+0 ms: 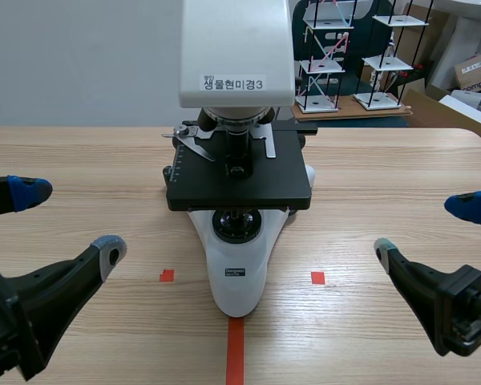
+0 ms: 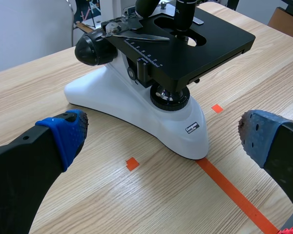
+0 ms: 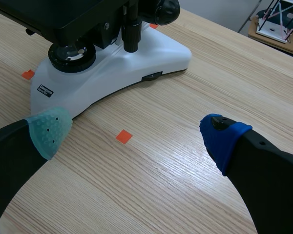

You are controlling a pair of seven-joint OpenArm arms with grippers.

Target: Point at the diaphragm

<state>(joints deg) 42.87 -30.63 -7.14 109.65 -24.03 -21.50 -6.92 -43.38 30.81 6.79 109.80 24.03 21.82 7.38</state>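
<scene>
A white microscope [image 1: 236,273] with a black stage [image 1: 239,172] stands at the table's middle. Under the stage sits a black round lens ring [image 1: 236,224], and the diaphragm parts just below the stage are mostly hidden. My left gripper [image 1: 70,220] hangs open at the left, well clear of the microscope. My right gripper [image 1: 426,228] hangs open at the right, also clear. In the left wrist view the ring [image 2: 170,97] lies ahead of my open gripper [image 2: 163,134]. In the right wrist view the ring [image 3: 72,56] lies ahead of my open gripper [image 3: 135,130], off to one side.
A black focus knob [image 2: 90,48] sticks out of the microscope's side. Wire-frame models [image 1: 329,56] and cardboard boxes [image 1: 477,72] stand behind the table's far edge. Bare wood [image 1: 385,184] lies on both sides of the microscope.
</scene>
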